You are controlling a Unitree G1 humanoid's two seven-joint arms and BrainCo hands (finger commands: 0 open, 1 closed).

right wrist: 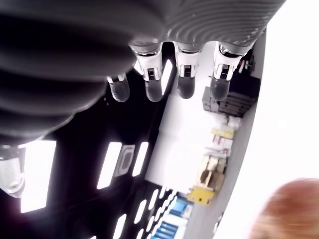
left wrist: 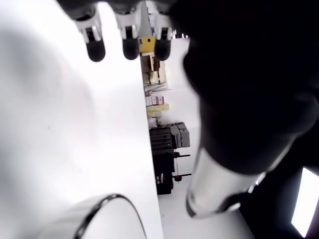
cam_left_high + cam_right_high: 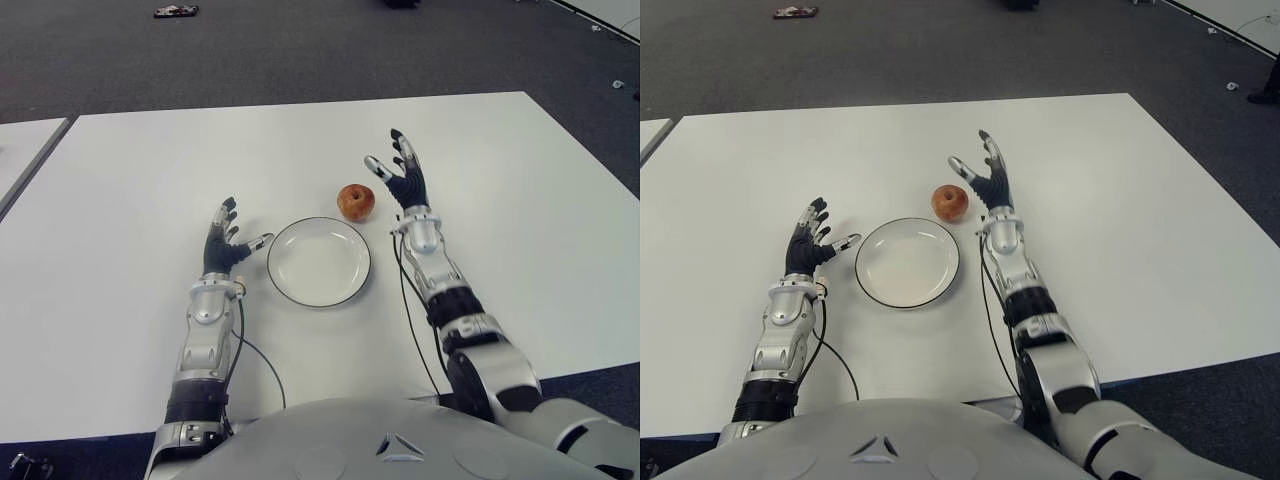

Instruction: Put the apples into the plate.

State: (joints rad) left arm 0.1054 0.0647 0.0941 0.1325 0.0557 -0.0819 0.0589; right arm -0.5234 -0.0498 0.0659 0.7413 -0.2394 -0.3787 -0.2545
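Note:
One red apple [image 3: 355,201] sits on the white table [image 3: 140,170], just beyond the far right rim of the white plate [image 3: 318,261] with a dark edge. The plate holds nothing. My right hand [image 3: 398,175] is raised just right of the apple, fingers spread and holding nothing; the apple shows as a blurred reddish patch [image 1: 289,211] in the right wrist view. My left hand [image 3: 228,236] shows left of the plate, fingers spread and empty, and the plate's rim [image 2: 104,200] appears in its wrist view.
The table's far edge meets a dark carpet [image 3: 300,50], where a small dark object [image 3: 175,11] lies. A second white table's corner [image 3: 25,150] shows at the far left. Black cables [image 3: 262,365] run along both forearms.

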